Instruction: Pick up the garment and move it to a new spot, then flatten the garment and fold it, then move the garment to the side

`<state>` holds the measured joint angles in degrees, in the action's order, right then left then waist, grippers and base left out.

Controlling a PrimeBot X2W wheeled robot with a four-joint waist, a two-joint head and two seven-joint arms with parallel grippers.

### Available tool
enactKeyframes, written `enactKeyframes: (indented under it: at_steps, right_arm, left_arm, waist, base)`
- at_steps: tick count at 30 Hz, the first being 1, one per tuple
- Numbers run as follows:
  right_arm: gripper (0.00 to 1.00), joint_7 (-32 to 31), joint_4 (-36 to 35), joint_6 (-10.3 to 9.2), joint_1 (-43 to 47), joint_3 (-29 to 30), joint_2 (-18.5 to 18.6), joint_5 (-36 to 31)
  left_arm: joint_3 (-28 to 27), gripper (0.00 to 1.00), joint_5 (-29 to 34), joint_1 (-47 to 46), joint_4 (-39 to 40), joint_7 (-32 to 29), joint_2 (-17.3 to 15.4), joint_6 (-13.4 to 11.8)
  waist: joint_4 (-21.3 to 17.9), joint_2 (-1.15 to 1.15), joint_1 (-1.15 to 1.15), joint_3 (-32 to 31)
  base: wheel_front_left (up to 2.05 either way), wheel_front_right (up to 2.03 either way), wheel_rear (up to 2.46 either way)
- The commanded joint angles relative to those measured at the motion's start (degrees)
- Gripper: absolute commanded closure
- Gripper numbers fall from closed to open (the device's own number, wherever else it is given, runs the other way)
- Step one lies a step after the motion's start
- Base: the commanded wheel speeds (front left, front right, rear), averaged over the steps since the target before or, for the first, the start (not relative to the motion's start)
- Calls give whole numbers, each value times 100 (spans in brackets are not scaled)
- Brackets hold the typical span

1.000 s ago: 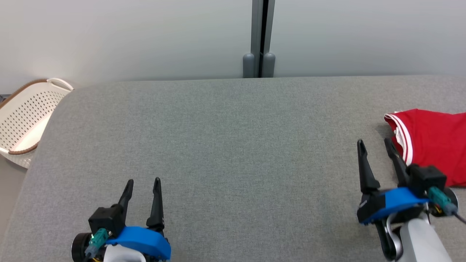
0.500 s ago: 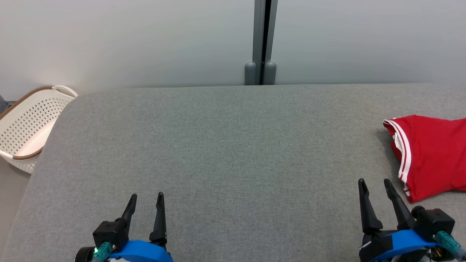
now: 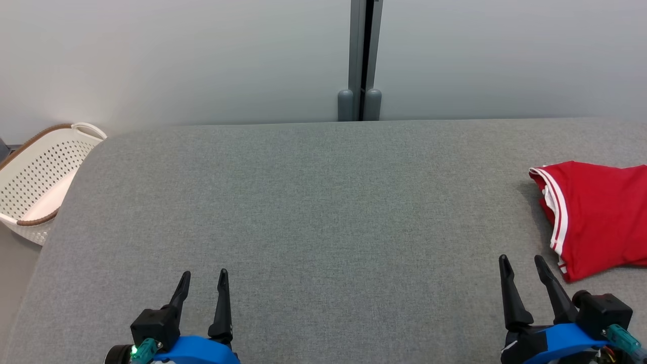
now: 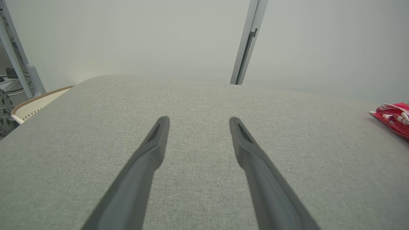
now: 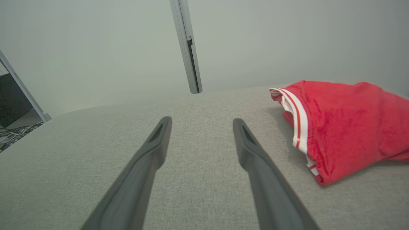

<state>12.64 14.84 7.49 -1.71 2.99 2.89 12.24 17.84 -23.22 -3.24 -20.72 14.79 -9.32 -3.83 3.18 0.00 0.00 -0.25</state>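
While both arms sit low at the near edge of the grey padded surface (image 3: 323, 202), the red garment (image 3: 599, 217) lies folded over at the right side, its white-striped hem facing left. Left gripper (image 3: 204, 274), near left: fingers parted, a clear gap, nothing between them. Right gripper (image 3: 520, 259), near right: fingers spread just the same and empty, tips close to the garment's near corner but not touching it. A white perforated basket (image 3: 35, 177) sits off the surface's left edge.

Bright, even, soft light; sharp frames, faint shadows.
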Motion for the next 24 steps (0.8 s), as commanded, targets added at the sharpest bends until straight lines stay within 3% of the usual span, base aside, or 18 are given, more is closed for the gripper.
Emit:
enactKeyframes:
  at_steps: [1, 6, 7, 12, 24]
  right_arm:
    - [0, -23, -23, 1, 107, -6, 2, -5]
    - [0, -41, -32, 1, 129, -21, 2, 12]
    - [100, -35, -4, 0, 25, -25, 0, 2]
    - [100, -82, 214, 0, 56, -13, -21, 95]
    - [100, -382, 157, 0, -32, 48, -16, 1382]
  left_arm:
    - [29, 0, -18, 41, -2, 20, -36, -29]
    - [47, 0, -46, 52, -12, -6, -42, -16]
    - [36, 100, -51, 20, -7, -8, -9, -15]
    - [33, 100, -135, 180, -184, -42, 59, -1]
    - [-376, 100, -1232, 86, -45, -384, 154, 184]
  waist:
    - [4, 0, 0, -9]
    - [-10, 0, 0, -27]
    - [-11, 0, 0, -28]
    - [-14, 0, 0, -31]
    - [-43, 0, 0, -24]
  base:
    - [0, 0, 0]
    - [0, 0, 0]
    - [0, 0, 0]
    - [0, 0, 0]
    - [0, 0, 0]
